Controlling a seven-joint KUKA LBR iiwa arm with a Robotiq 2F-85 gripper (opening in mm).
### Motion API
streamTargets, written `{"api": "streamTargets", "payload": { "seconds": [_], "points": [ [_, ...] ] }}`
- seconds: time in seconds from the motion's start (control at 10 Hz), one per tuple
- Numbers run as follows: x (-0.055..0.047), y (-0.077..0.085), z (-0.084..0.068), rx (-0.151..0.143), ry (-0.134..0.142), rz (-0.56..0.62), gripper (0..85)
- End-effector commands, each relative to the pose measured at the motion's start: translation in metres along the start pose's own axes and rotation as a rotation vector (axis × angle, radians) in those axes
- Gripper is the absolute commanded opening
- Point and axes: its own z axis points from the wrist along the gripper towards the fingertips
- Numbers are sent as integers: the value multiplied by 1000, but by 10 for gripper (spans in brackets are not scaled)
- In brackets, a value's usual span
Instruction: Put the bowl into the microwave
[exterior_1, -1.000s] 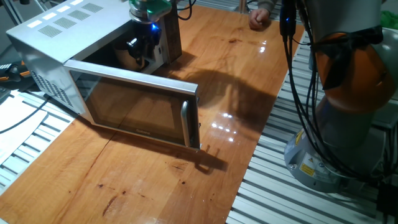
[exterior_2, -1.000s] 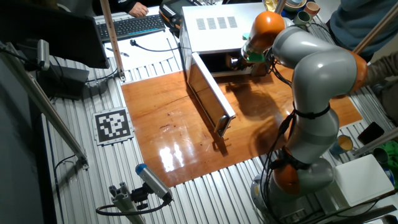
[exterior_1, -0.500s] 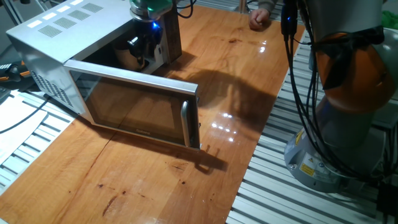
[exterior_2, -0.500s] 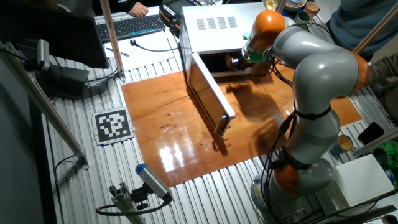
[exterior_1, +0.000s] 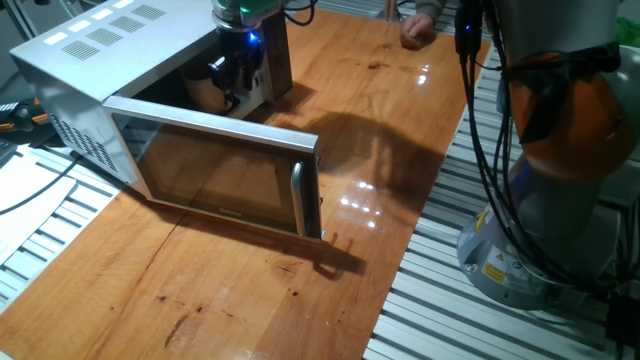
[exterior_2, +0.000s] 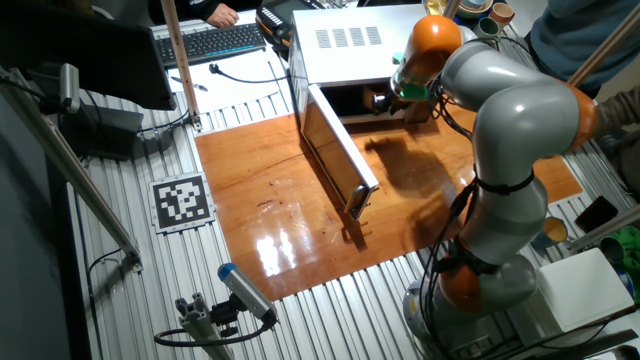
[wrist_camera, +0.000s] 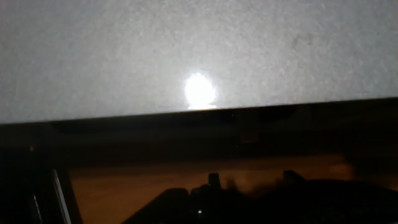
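Observation:
The silver-white microwave (exterior_1: 90, 60) stands at the back left of the wooden table, its dark glass door (exterior_1: 215, 170) swung wide open. A cream shape, apparently the bowl (exterior_1: 202, 92), sits on the floor of the cavity just behind the door's top edge. My gripper (exterior_1: 232, 82) hangs at the mouth of the cavity, right beside the bowl, and its fingers look apart with nothing between them. In the other fixed view the gripper (exterior_2: 383, 99) is at the cavity opening and the bowl is hidden. The hand view shows a pale wall (wrist_camera: 199, 50) with a light glare, and below it the wooden surface and my dark fingers.
The open door's bar handle (exterior_1: 297, 195) juts toward the table's middle. The robot's base (exterior_1: 540, 200) and cables stand at the right edge. A person's hand (exterior_1: 418, 30) rests at the far end. A keyboard (exterior_2: 215, 42) and a marker tag (exterior_2: 181, 201) lie beside the table.
My gripper has shifted slightly right and outward from the cavity. The cream bowl stays where it was. The door has not moved.

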Motion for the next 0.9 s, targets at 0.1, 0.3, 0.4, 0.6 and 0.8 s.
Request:
{"api": "streamTargets", "payload": {
  "seconds": [0.1,0.3,0.4,0.6,0.8],
  "points": [
    [5,-1,-4,0,6,2,510],
    [11,-2,-8,2,14,5,510],
    [14,-3,-10,3,18,5,510],
    [21,-4,-15,0,27,7,510],
    [27,-5,-19,4,31,8,510]
  ]
}}
